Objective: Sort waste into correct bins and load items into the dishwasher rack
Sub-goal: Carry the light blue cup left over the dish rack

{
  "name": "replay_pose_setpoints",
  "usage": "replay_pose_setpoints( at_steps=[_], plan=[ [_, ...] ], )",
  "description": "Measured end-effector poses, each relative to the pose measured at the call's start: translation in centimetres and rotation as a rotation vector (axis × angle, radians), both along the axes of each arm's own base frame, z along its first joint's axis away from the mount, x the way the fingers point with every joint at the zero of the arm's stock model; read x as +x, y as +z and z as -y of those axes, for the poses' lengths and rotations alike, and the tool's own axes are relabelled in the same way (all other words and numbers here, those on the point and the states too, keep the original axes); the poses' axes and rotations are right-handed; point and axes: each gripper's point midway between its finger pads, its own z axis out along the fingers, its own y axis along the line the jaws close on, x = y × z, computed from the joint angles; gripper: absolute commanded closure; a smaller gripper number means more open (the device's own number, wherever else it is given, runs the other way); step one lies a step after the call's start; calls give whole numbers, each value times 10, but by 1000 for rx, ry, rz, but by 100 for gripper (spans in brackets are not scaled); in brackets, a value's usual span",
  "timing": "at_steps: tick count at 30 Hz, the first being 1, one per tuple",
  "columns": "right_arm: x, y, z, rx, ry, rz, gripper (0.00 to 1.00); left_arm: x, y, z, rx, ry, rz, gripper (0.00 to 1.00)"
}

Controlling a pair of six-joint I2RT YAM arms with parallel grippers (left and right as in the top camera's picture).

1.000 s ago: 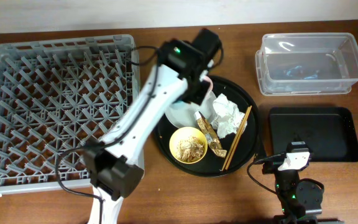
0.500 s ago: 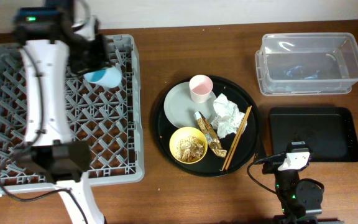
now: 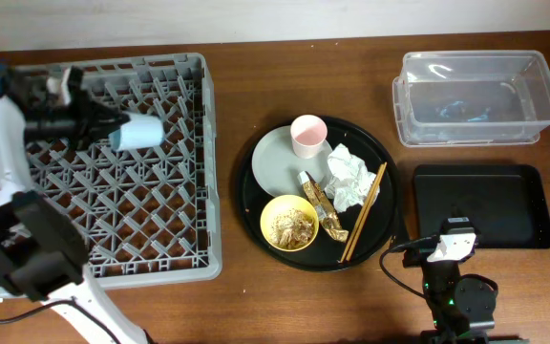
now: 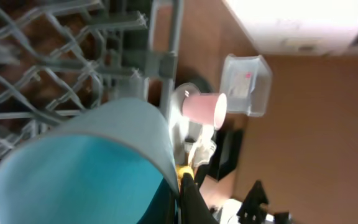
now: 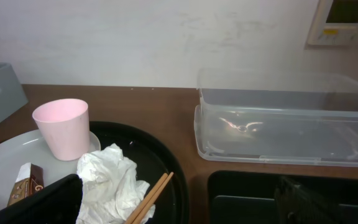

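My left gripper (image 3: 111,130) is shut on the rim of the light blue cup (image 3: 141,132), holding it on its side over the dishwasher rack (image 3: 113,65). In the left wrist view the cup (image 4: 79,168) fills the foreground, with its wall pinched between the fingers (image 4: 194,205). The pink cup (image 3: 307,136) stands on the grey-white plate (image 3: 277,164). Beside them lie the tissue (image 3: 349,177), the gold wrapper (image 3: 321,205), the chopsticks (image 3: 363,212) and the yellow bowl (image 3: 289,223) with food scraps. My right gripper (image 5: 179,211) stands open and empty near the table's front edge.
The dishes and waste sit on a large round black tray (image 3: 380,162). The clear tub (image 3: 471,96) is at the back right, and the shallow black tray (image 3: 480,205) lies in front of it. Both show ahead in the right wrist view.
My left arm has swung left from the round tray to the rack, carrying the blue cup. The cup now lies sideways. The right arm has not moved.
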Motion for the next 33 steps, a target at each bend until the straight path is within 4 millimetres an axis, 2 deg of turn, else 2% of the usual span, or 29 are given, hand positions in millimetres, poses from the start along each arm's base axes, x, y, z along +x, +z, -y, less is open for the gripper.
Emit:
replay_pose_setpoints(
  at_steps=[1, 2, 4, 7, 12, 17, 19, 20, 25, 30, 31, 33],
  plan=[
    [0, 0, 0, 0, 0, 0, 1, 0, -2, -2, -6, 4, 3, 94],
    [0, 0, 0, 0, 0, 0, 1, -2, -10, -13, -42, 38, 5, 94],
    [0, 0, 0, 0, 0, 0, 1, -2, -17, -20, -69, 56, 27, 93],
    [0, 0, 0, 0, 0, 0, 1, -12, -33, -26, -135, 92, -5, 87],
    [0, 0, 0, 0, 0, 0, 1, -17, -37, -35, -150, 118, -13, 88],
    [0, 0, 0, 0, 0, 0, 1, -23, -42, -59, -126, 170, -24, 87],
    [0, 0, 0, 0, 0, 0, 1, -28, -43, -71, -120, 199, -30, 79],
    [0, 0, 0, 0, 0, 0, 1, -30, -44, -78, -120, 216, -34, 67],
    [0, 0, 0, 0, 0, 0, 1, -46, -44, -105, -134, 292, -68, 67],
    [0, 0, 0, 1, 0, 0, 1, -56, -46, -115, -140, 323, -110, 68],
    [0, 0, 0, 0, 0, 0, 1, -58, -47, -115, -136, 324, -121, 76],
    [0, 0, 0, 0, 0, 0, 1, -63, -46, -116, -124, 327, -151, 82]
  ],
)
